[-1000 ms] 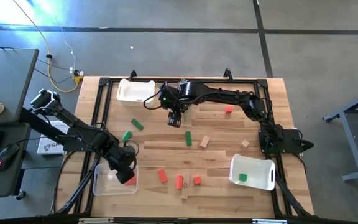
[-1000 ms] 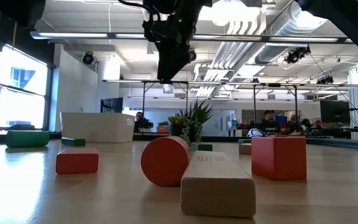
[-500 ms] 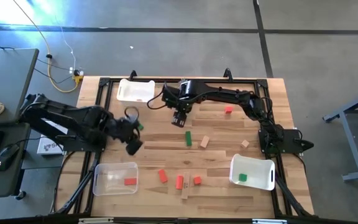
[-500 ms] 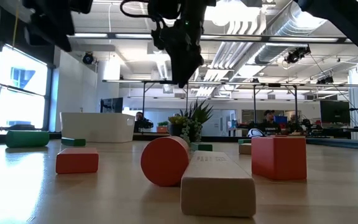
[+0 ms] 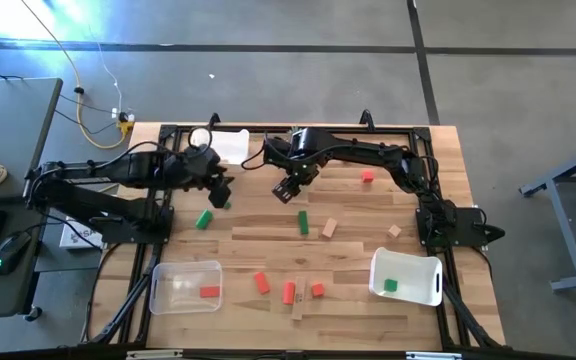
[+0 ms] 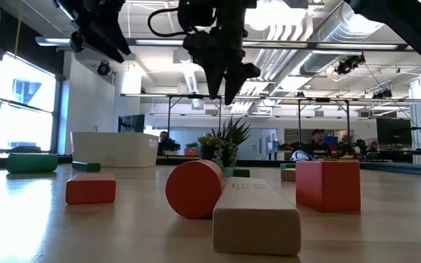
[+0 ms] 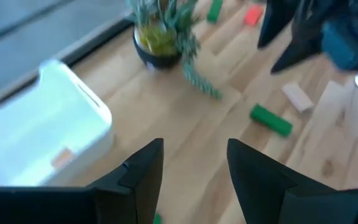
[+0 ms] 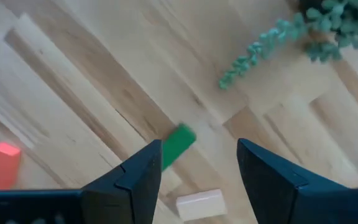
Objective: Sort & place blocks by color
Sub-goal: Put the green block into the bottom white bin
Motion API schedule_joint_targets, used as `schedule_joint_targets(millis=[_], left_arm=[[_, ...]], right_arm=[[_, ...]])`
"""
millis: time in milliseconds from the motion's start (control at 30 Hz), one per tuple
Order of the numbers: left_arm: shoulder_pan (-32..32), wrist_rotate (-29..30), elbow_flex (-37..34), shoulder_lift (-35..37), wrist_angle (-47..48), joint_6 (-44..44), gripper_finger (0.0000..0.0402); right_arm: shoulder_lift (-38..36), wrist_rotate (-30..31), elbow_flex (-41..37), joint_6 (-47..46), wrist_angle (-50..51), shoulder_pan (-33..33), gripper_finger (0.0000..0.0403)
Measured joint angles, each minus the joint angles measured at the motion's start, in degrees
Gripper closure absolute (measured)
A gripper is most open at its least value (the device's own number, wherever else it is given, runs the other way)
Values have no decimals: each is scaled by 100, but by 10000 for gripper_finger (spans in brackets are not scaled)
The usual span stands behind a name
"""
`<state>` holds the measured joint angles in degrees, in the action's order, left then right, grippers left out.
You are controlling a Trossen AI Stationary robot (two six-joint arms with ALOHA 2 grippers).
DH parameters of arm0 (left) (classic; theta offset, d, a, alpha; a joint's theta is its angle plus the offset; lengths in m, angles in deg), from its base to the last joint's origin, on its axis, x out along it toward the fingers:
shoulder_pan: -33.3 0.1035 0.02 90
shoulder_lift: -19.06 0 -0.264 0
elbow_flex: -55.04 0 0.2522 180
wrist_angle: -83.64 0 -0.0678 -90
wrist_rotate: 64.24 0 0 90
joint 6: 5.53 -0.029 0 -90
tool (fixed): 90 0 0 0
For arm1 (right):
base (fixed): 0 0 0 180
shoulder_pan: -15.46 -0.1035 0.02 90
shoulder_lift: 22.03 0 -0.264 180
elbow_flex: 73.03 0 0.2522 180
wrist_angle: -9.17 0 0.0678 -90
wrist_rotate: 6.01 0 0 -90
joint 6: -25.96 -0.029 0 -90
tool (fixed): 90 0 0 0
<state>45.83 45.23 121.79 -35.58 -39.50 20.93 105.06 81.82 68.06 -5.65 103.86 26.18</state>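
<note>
Red-orange, green and tan blocks lie scattered on the wooden table. My left gripper hangs open above the far-left area, near a green block and the white bin. That bin holds a tan block. My right gripper hangs open over the far middle, above a green block and a tan block. Red blocks lie near the table's near edge. A clear bin holds one red block; a white bin holds a green block.
A small potted plant stands at the far edge under my right arm. More blocks lie around: a red one, a tan one and a tan bar. A black frame runs along the table's edges.
My left gripper has left the clear bin at the near left, risen and swung toward the far edge, stopping beside the far white bin. The red block it carried now lies in the clear bin. My right gripper has drifted slightly to the right and tipped.
</note>
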Motion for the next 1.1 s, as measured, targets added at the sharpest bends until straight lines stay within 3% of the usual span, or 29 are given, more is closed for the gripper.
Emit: schedule_joint_targets(millis=[300, 467, 1100], left_arm=[[377, -78, 0, -6, -101, -1085, 236], [440, -82, 0, -6, -99, -1476, 236], [438, -86, 0, -9, -304, -2114, 236]], right_arm=[[13, 78, -2, -1301, 159, -329, 208], [131, 490, -77, -1888, 70, -587, 208], [133, 250, -1771, -3261, -1230, -940, 208]])
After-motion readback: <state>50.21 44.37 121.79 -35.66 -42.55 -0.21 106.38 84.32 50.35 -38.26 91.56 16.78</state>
